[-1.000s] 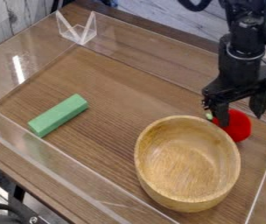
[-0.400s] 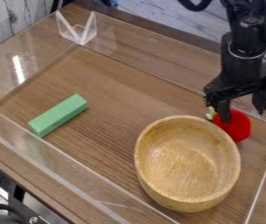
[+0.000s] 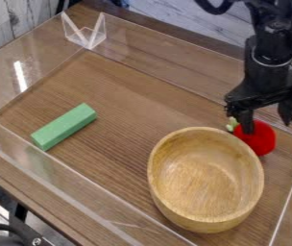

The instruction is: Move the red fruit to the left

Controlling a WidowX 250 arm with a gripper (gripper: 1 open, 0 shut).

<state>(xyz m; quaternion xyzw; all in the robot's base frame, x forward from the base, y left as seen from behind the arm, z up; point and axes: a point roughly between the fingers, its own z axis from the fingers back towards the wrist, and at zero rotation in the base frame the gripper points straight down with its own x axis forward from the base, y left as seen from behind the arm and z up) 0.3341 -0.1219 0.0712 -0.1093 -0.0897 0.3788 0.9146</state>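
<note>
nothing moved; end effector (image 3: 264,112) still spread above red fruit (image 3: 257,139), wooden bowl (image 3: 207,179) just left

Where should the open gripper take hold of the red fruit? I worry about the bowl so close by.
Grip the red fruit around its round middle, from above. The wooden bowl crowds one side, and the open gripper already hangs over it.

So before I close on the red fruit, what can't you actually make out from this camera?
- Red fruit: its top is hidden by the gripper; contact cannot be judged.
- Arm above the gripper: cut off by the top edge.
- Wooden bowl: the table behind its far rim, beside the fruit, is hidden.
</note>
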